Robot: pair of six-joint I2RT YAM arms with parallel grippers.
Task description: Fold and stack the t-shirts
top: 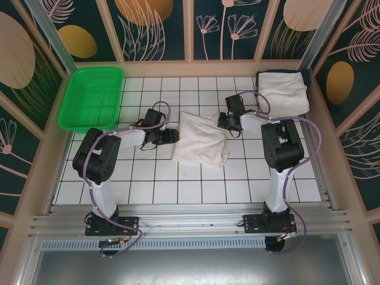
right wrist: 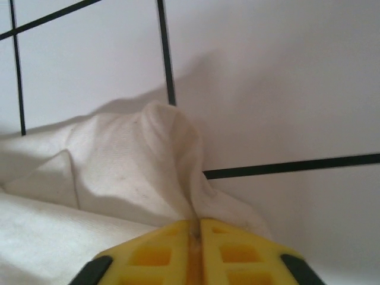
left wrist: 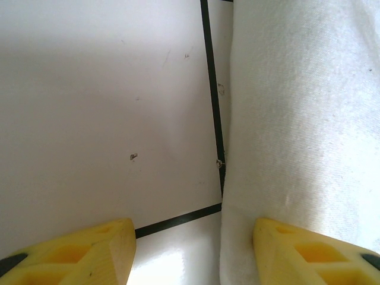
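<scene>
White tiled table (top: 142, 184) | centre t-shirt (top: 202, 139) half folded | right gripper (right wrist: 195, 228) pinched on its far-right corner, likely for lifting | left gripper (left wrist: 193, 237) half open, empty, straddling left edge | folded t-shirt (top: 284, 92) far right

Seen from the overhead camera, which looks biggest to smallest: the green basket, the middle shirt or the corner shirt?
1. Green basket.
2. Middle shirt and corner shirt: too alike to rank.
</scene>
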